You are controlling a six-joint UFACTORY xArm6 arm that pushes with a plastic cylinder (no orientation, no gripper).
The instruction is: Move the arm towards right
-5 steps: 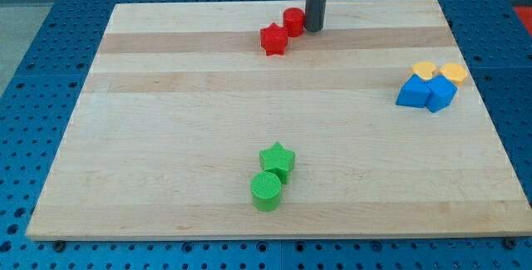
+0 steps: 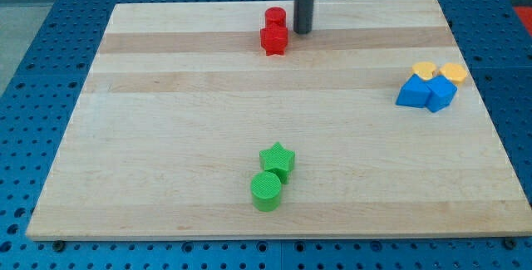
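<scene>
My tip [image 2: 302,31] touches the board near the view's top, just right of the red cylinder [image 2: 275,17] and the red star-like block [image 2: 273,39], which sit together, the cylinder behind the star. A green star [image 2: 278,159] and a green cylinder [image 2: 267,191] sit together low in the middle. Two blue blocks [image 2: 425,93] with two orange-yellow blocks [image 2: 439,71] behind them sit at the view's right.
The wooden board [image 2: 166,137] lies on a blue perforated table [image 2: 33,71]. The board's right edge runs just beyond the blue and yellow cluster.
My tip has moved to the view's left. The red cylinder has shifted left and now sits directly behind the red star. The other blocks have not moved.
</scene>
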